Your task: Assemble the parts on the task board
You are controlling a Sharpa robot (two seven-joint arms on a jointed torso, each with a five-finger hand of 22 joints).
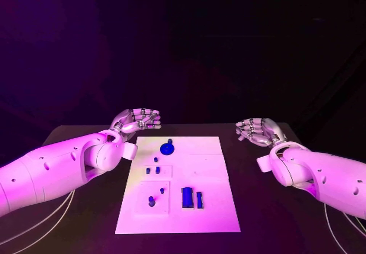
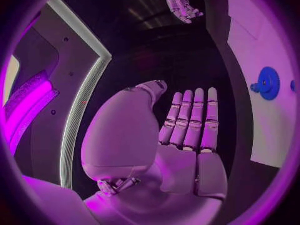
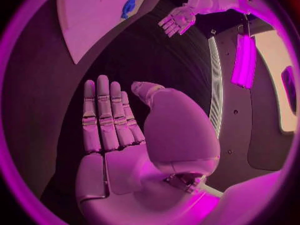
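The task board (image 1: 183,211), a flat white rectangular plate, lies lengthwise in the middle of the black table (image 1: 282,222), between the two hands and touched by neither. From the head view its whole layout reads: a round blue part (image 1: 167,147) near the far end, two small blue pegs (image 1: 153,170) in a shallow raised panel at mid-board, a rounded blue piece (image 1: 152,201) in a second panel nearer the robot, and a tall blue block (image 1: 186,197) with a slim blue bar (image 1: 200,199) just beside it. The left wrist view adds the round part's shape: a toothed disc (image 2: 269,83) with a small knob at its side. The left hand (image 1: 137,120) hovers beside the board's far left corner, the right hand (image 1: 257,130) off the far right corner; both are released, holding nothing, their jointed silver fingers (image 2: 194,117) partly curled and side by side over the dark table.
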